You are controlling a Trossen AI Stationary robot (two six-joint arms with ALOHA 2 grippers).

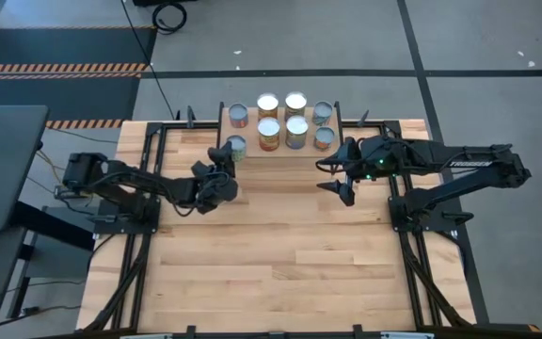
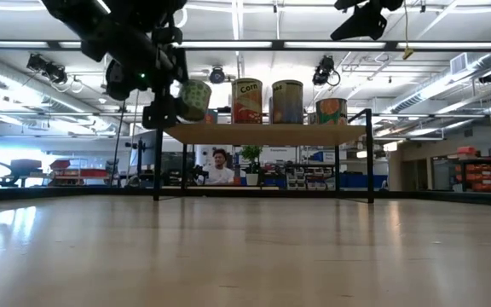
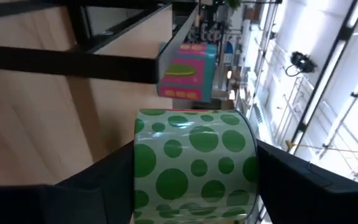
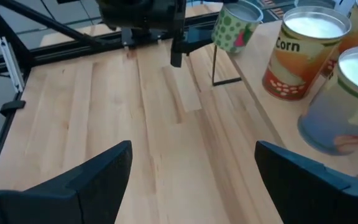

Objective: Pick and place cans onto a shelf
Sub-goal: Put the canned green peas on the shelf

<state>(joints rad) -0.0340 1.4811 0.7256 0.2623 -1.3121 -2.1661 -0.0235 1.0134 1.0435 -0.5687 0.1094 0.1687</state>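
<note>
The shelf (image 1: 280, 149), a small light-wood board on black legs, stands at the table's far middle. Several cans stand on it in two rows, among them a corn can (image 4: 303, 56) and a blue-grey can (image 4: 347, 106). My left gripper (image 1: 224, 162) is shut on a green-dotted can (image 3: 194, 165) at the shelf's near left corner (image 2: 177, 130). That can (image 2: 196, 100) sits slightly tilted, its base about level with the shelf top. My right gripper (image 1: 339, 179) hangs open in the air near the shelf's right end, with nothing between its fingers. My left gripper pinches the green-dotted can's curved side wall (image 3: 143, 180) between its two fingers (image 3: 98, 186), one on each opposite side. The fingers come in about level from the table's left. The can is slightly tilted at the shelf's corner; I cannot tell whether its base touches the board.
Black frame rails (image 1: 158, 160) run along the table's left and right sides and behind the shelf. The wooden tabletop (image 1: 280, 264) stretches from the shelf toward the near edge. The room shows beyond the table in the low view.
</note>
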